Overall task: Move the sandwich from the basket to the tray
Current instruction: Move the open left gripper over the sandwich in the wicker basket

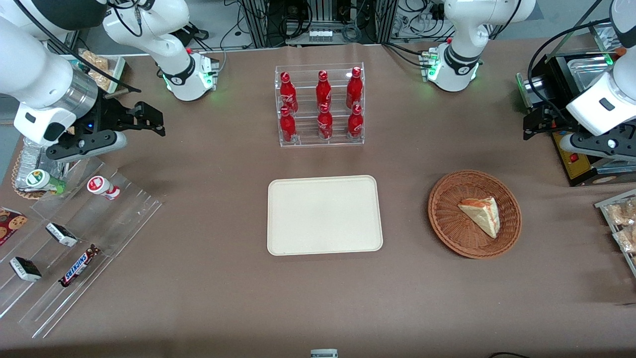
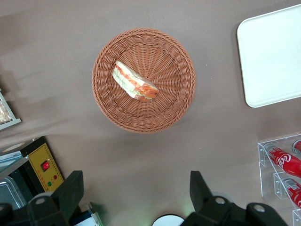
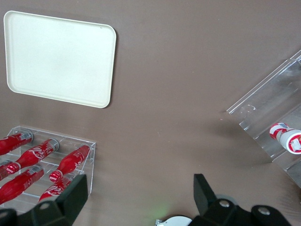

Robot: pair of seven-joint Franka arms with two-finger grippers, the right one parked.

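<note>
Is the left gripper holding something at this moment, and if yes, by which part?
Nothing is held. The left gripper is open and empty, raised above the table, farther from the front camera than the basket. The sandwich lies in the basket.

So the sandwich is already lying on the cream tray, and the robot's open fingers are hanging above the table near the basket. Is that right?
Not quite. The sandwich still lies in the basket, as the front view shows; the tray holds nothing. The rest holds: the gripper hangs above the table near the basket with its fingers open.
</note>
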